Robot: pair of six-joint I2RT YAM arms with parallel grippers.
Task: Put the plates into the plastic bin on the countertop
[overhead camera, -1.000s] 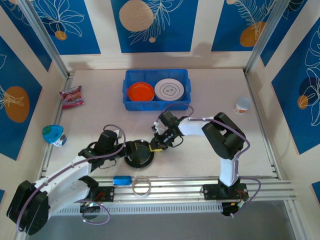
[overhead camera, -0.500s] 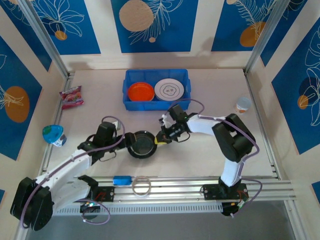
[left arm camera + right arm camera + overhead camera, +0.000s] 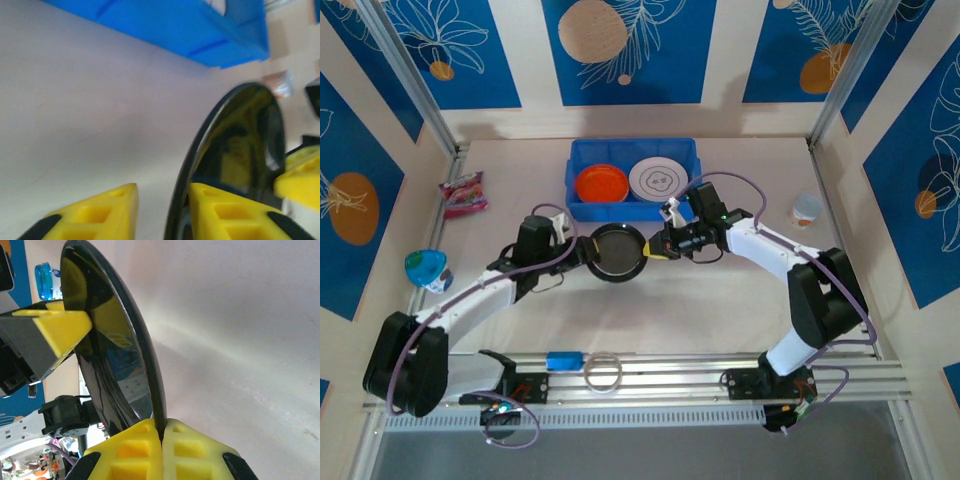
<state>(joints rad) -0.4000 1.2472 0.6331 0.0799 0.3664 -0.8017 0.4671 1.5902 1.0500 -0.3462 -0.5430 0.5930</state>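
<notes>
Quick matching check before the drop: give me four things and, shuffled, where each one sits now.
1 orange plate
2 white plate
3 black plate
4 pink packet

A pinched in the right fingers
B left half of the blue bin
C countertop, far left
D right half of the bin

Pairs: 1-B, 2-D, 3-A, 4-C

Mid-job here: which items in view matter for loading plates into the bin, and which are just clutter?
Job: black plate, pinched by the right gripper; orange plate; white patterned plate; blue bin.
Lying about: pink packet; teal object; small cup; blue lid; clear ring.
</notes>
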